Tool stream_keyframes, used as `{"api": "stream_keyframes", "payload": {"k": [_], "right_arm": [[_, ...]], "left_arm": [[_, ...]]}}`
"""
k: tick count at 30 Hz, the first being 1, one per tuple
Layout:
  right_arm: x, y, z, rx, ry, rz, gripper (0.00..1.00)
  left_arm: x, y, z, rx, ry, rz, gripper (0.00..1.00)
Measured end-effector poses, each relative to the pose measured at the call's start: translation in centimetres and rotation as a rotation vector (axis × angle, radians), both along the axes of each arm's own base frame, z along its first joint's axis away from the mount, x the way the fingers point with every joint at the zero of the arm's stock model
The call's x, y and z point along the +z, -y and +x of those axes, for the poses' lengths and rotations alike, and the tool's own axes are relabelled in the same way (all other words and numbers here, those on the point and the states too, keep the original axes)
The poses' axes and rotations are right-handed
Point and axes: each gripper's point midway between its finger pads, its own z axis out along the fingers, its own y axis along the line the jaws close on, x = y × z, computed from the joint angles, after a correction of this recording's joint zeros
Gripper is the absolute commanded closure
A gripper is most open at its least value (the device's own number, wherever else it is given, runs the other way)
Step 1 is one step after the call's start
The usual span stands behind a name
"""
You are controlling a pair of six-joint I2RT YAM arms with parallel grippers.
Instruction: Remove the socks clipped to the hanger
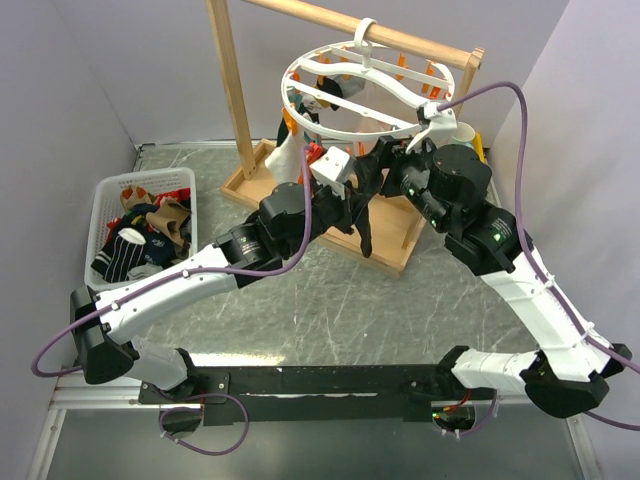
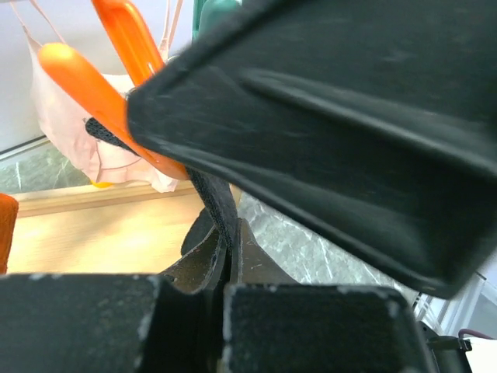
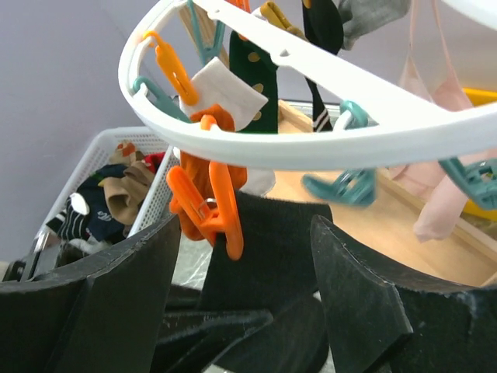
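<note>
Both arms engaged on black sock (image 3: 272, 241) below hanger (image 3: 349, 140).
The left fingers (image 2: 230, 311) clamp it; right fingers (image 1: 383, 165) spread around it; clipped edge obscured from above.

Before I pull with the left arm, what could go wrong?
The left fingers pinch the black sock, and the orange clip grips it too: a pull may drag the hanger off the rod. The right fingers stand open around what looks like the same sock, close to the left ones, so the arms could collide.
</note>
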Motion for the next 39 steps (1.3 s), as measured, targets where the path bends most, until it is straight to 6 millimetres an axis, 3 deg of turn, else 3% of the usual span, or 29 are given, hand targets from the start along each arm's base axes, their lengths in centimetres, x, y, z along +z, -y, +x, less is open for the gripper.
{"api": "stream_keyframes", "payload": {"k": [5,13,20,35,37,38,39], "right_arm": [[-0.5,-0.8,0.8,0.006,-0.011,-0.017,0.29],[-1.3,-2.0,1.7,0.022,-0.03,-0.033,0.65],[-0.7,-1.9,1.7,0.021,-0.011,-0.034,0.68],[-0.1,-1.8,1.7,0.02,0.012,-0.026,0.67],[0.0,-1.8,1.7,0.019,0.015,-0.024,0.63],[0.1,-1.7,1.7,0.018,0.017,-0.023,0.5],[0.1,-1.7,1.7,0.017,0.019,-0.022,0.48]], "left_arm": [[0.0,0.1,-0.1,-0.003,0.009,0.008,0.99],[0.6,0.2,-0.4,-0.005,0.017,0.004,0.99],[0.2,0.4,-0.7,-0.011,0.001,0.005,0.99],[-3.5,0.7,-1.4,-0.022,-0.077,0.043,0.99],[-4.5,0.5,-1.5,-0.021,-0.094,0.06,0.99],[-5.0,0.4,-1.6,-0.02,-0.102,0.071,0.99],[-5.7,0.1,-1.7,-0.018,-0.116,0.083,0.99]]}}
